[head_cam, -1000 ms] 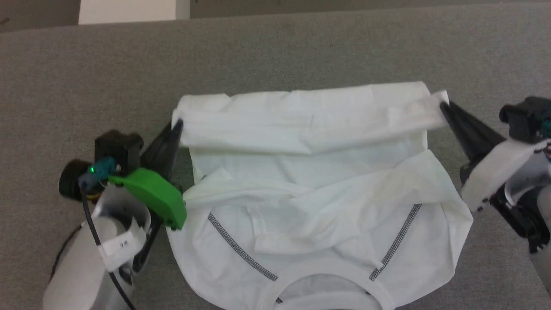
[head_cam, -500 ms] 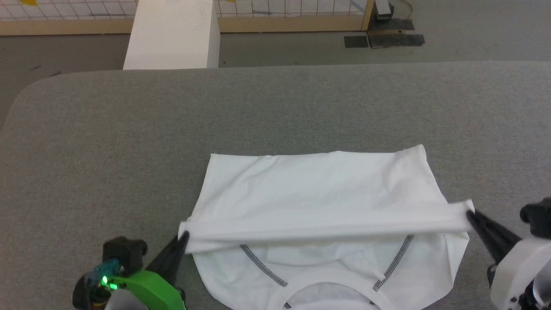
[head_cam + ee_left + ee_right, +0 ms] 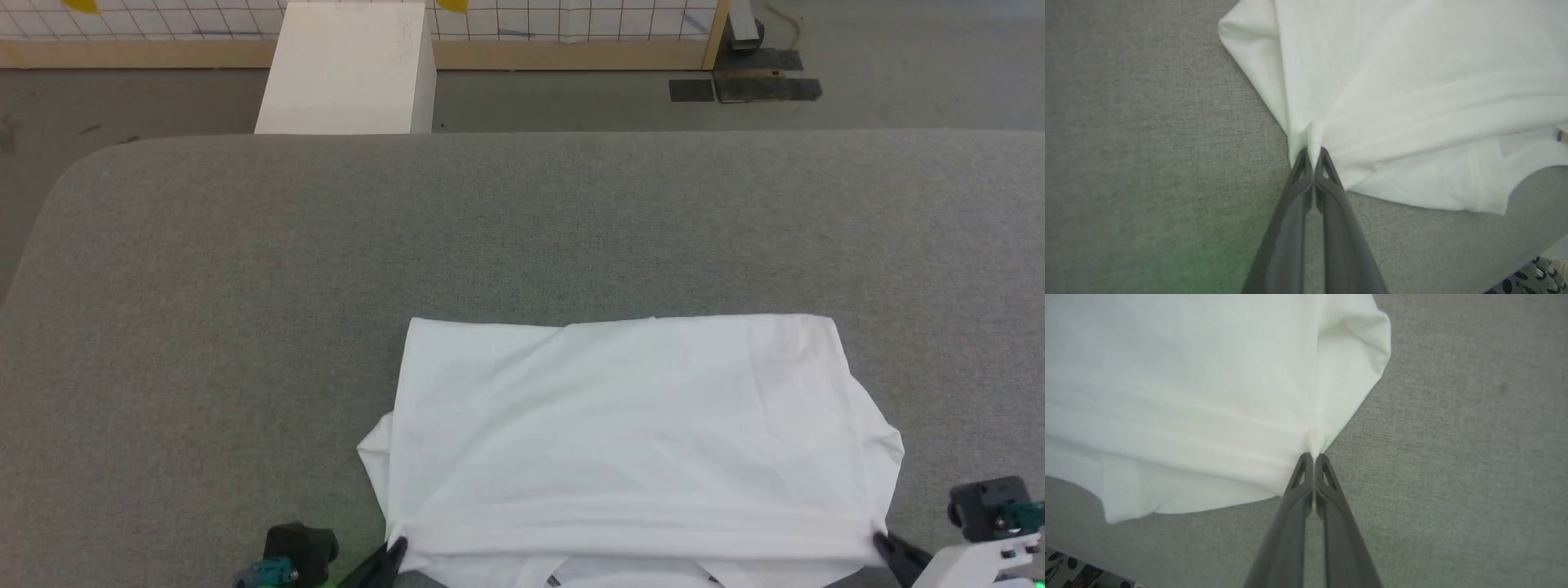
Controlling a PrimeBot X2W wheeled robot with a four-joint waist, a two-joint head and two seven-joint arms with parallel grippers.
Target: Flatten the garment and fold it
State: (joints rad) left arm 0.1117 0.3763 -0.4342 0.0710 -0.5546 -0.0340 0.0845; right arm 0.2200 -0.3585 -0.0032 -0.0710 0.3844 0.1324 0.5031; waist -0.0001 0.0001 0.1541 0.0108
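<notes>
So that the folded layer lies square, we pinch the shirt (image 3: 629,433) at both near corners, left gripper (image 3: 1313,152) and right gripper (image 3: 1314,456) clamped tight, on the grey table (image 3: 245,286) just before us.

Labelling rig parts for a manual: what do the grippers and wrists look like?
The left gripper and right gripper each have two long dark grey fingers with triangular cut-outs near the tips. Behind each sits a black block with a teal fitting; the right wrist has a white bracket.
</notes>
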